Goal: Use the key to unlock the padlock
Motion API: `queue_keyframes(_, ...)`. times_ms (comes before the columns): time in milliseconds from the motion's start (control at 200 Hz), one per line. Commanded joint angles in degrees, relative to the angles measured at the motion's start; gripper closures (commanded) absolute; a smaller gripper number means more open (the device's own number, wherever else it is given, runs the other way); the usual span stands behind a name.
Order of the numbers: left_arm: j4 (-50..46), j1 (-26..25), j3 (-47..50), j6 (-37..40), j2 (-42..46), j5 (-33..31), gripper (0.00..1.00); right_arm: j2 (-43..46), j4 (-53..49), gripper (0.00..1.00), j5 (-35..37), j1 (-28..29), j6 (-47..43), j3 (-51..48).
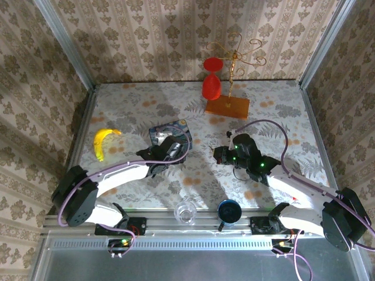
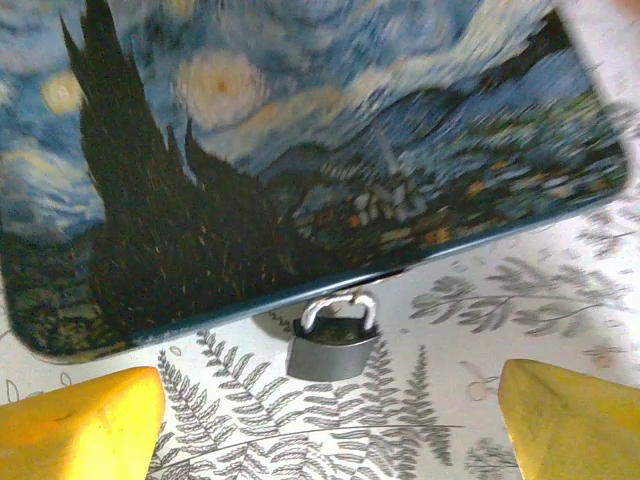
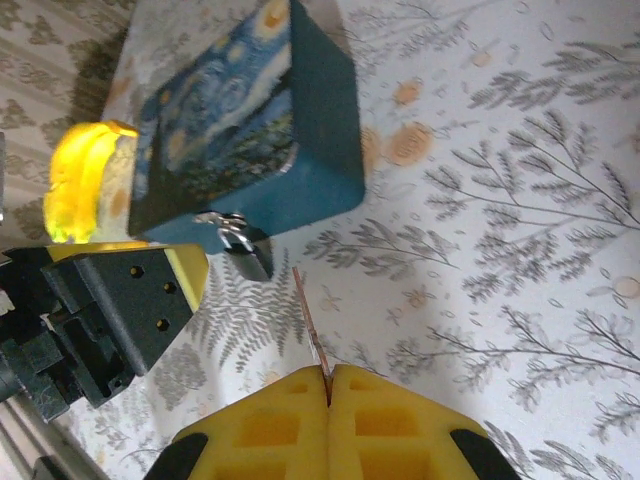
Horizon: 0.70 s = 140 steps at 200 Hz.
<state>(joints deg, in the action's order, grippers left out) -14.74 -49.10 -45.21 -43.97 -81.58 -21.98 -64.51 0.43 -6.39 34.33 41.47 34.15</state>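
The padlock [image 2: 335, 342], small with a dark grey body and a silvery shackle, hangs from the front latch of the blue swirl-painted tin [image 2: 300, 150] and rests on the tabletop. My left gripper [image 2: 330, 430] is open, its yellow fingers [image 2: 90, 425] standing wide on either side, just short of the padlock. My right gripper [image 3: 328, 385] is shut on the key [image 3: 310, 320], whose thin coppery blade points toward the padlock [image 3: 250, 255] with a small gap left. In the top view the left gripper [image 1: 167, 149] sits at the tin [image 1: 170, 130] and the right gripper [image 1: 220, 154] a little to its right.
A banana [image 1: 104, 140] lies left of the tin. A red ornament on a gold wire stand with an orange base [image 1: 227, 106] stands at the back. A clear glass [image 1: 186, 212] and a dark blue mug sit at the near edge.
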Motion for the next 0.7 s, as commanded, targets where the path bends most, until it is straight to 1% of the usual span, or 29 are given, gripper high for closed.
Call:
queue_keyframes(0, -2.14, -0.42, -2.73, -0.69, -3.41, -1.23, 0.13, 1.45, -1.50, 1.00, 2.55, -0.31, 1.66, -0.99)
queue_keyframes(105, -3.14, -0.47, -4.23, -0.29, -6.88, -1.82, 0.13, 1.49, -1.83, 1.00, 3.21, -0.31, 1.68, -1.19)
queue_keyframes(175, -3.45, -0.45, -5.36, 0.35, -8.54, -2.58, 0.15, 1.36, -1.74, 1.00, 3.31, -0.31, 1.61, -1.15)
queue_keyframes(350, -2.59, -0.28, -8.01, 3.10, -12.93, -4.61, 0.24, 0.83, -0.92, 1.00, 3.40, -0.31, 1.58, -1.02)
queue_keyframes(510, -1.04, 0.63, -9.03, 4.83, -15.90, -4.17, 0.34, 0.44, -1.06, 1.00, 3.49, -0.29, 1.14, -0.36)
queue_keyframes(695, -0.48, 1.28, -9.35, 4.96, -17.11, -3.64, 0.38, 0.05, -1.30, 1.00, 3.47, -0.31, 0.89, 0.08)
